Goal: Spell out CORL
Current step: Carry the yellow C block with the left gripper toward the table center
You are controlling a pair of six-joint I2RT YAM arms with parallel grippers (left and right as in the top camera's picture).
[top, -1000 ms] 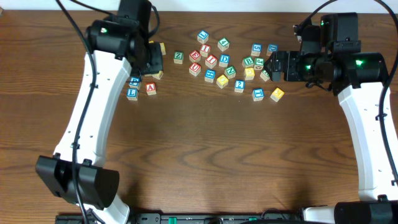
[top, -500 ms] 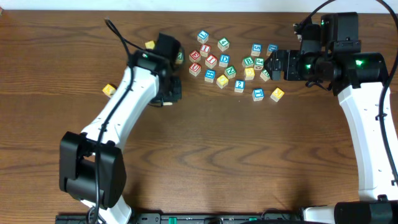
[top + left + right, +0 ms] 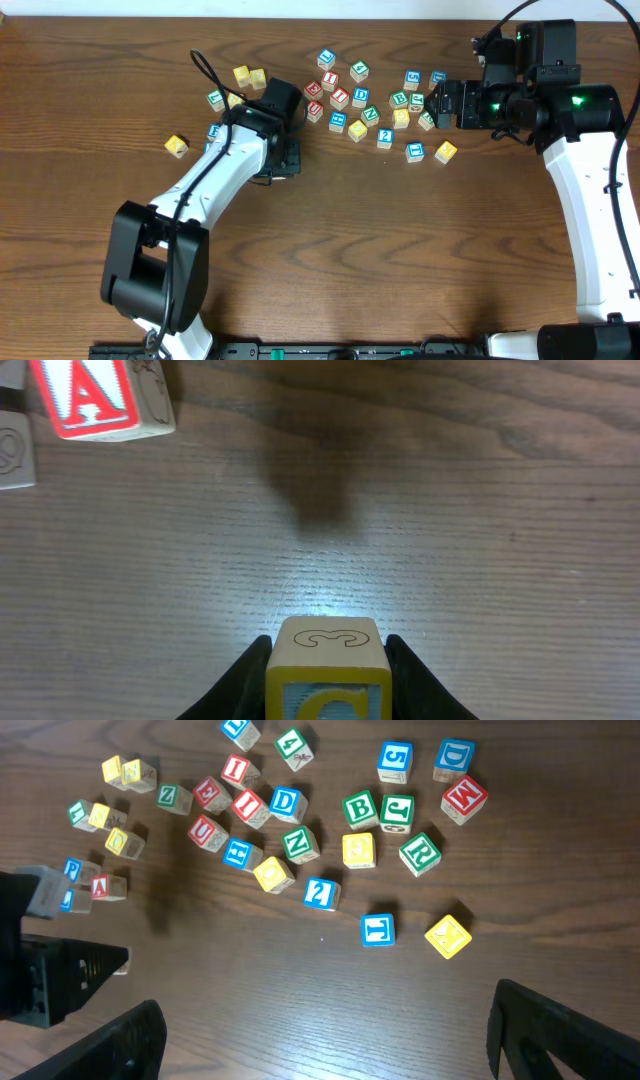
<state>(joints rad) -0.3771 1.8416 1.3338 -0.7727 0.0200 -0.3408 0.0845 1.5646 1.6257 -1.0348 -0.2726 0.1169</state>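
At the far left a lone yellow block [image 3: 177, 146] lies apart from the others. Next comes the left claw [image 3: 283, 160], which is pinching the C block [image 3: 325, 665] between both fingers, low over a bare part of the counter [image 3: 400, 250]. The block does not touch the wood. The red A block [image 3: 95, 395] lies near it. In the middle is the heap of letter blocks [image 3: 340, 97], with the green R block [image 3: 420, 853] on its right side. The right claw [image 3: 325, 1005] hangs there with fingers spread wide and holds nothing. The danger I see is that the C block tips on release, so the C faces sideways. It could also land too near the A block and start the word crooked.
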